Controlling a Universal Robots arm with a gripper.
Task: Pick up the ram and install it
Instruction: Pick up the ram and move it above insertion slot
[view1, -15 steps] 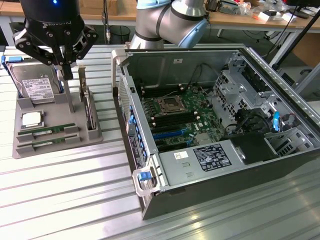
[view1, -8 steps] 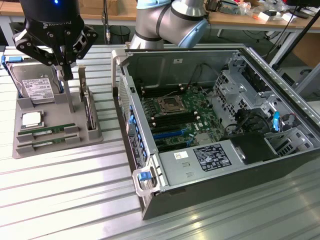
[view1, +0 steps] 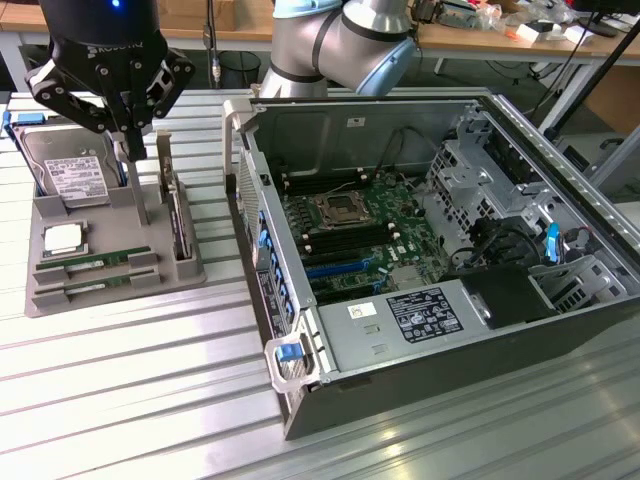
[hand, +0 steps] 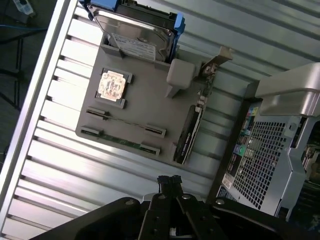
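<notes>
The gripper (view1: 135, 150) is marked ROBOTIQ. Its fingers are pressed together, holding nothing, above the grey tray (view1: 40, 215) on the table (view1: 150, 380). The ram (view1: 95, 262) lies slotted in that tray, near the hard drive (view1: 75, 170), whose white label is unreadable.

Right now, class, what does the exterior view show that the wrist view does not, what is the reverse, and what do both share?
Exterior view's extras: the motherboard and power supply inside the open computer case.
Wrist view's extras: the case's perforated outer face and the floor beyond the table edge.
Shared: the grey tray carrying the hard drive and the ram sticks, with the shut gripper above it.
</notes>
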